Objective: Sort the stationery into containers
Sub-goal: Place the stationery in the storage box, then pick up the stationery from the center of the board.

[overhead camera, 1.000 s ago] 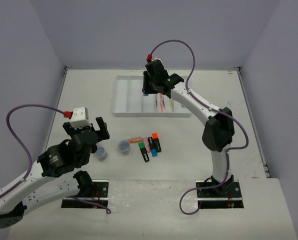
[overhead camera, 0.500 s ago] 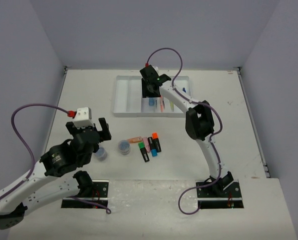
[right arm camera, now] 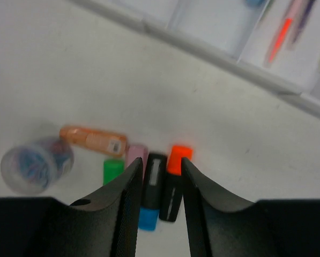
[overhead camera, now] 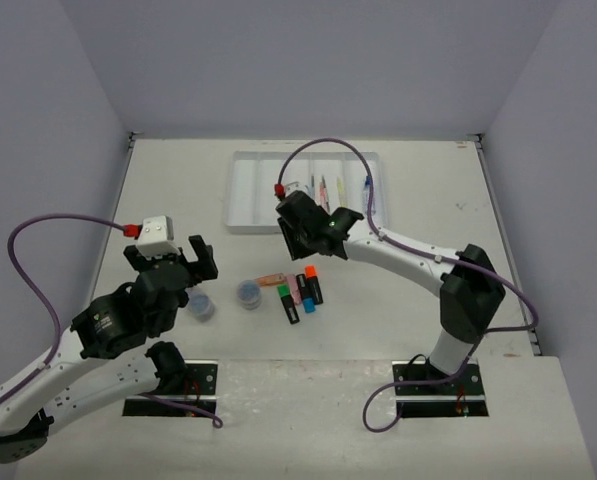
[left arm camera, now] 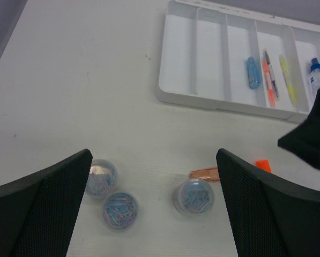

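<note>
Several chunky highlighters lie side by side on the table: green (right arm camera: pixel 113 171), pink (right arm camera: pixel 134 155), a black one with a blue cap (right arm camera: pixel 150 190) and a black one with an orange cap (right arm camera: pixel 176 160). My right gripper (right arm camera: pixel 158 176) (overhead camera: pixel 303 235) hovers above them, open by a narrow gap, holding nothing. Three clear tubs (left arm camera: pixel 101 178) (left arm camera: pixel 119 210) (left arm camera: pixel 193 196) sit below my left gripper (left arm camera: pixel 154 214) (overhead camera: pixel 173 262), which is wide open and empty. The white tray (left arm camera: pixel 184 53) (overhead camera: pixel 248 195) holds a blue highlighter (left arm camera: pixel 252 72), pens (left arm camera: pixel 268 80) and a blue-capped bottle (left arm camera: pixel 316 75).
An orange tube (left arm camera: pixel 205 173) (overhead camera: pixel 269 279) lies between the nearest tub and the highlighters. The tray's two left compartments hold nothing. Grey walls close the table on three sides.
My right gripper has come back from over the tray to above the highlighter cluster, leaving the blue highlighter in the tray. The left arm has hardly moved.
</note>
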Controlling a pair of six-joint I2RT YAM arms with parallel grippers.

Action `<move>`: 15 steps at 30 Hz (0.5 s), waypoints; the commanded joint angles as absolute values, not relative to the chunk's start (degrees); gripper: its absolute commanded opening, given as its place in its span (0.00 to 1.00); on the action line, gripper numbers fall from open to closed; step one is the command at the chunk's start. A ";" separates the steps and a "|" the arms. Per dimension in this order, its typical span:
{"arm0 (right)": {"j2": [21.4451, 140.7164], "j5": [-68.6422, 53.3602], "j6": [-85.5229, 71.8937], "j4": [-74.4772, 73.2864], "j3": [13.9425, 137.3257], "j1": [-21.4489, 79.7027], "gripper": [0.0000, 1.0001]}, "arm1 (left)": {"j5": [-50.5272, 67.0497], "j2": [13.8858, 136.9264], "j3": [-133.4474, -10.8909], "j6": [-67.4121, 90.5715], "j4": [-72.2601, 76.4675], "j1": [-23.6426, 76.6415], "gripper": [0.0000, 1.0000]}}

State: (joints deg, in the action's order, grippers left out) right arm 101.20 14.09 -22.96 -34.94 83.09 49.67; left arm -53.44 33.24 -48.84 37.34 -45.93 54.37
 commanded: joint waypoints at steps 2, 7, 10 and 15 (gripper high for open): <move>97.52 12.98 -29.93 -30.95 72.51 54.43 0.35 | -56.32 31.60 -49.43 38.02 -45.25 53.79 1.00; 101.80 11.81 -32.43 -29.92 70.76 56.59 0.31 | -56.25 31.46 -49.31 37.88 -45.61 53.87 1.00; 103.46 10.16 -32.96 -28.87 70.40 57.23 0.28 | -56.09 31.55 -49.22 37.79 -45.79 53.79 1.00; 104.11 9.32 -33.49 -27.94 70.36 57.75 0.28 | -55.76 31.60 -49.13 37.66 -45.61 53.79 1.00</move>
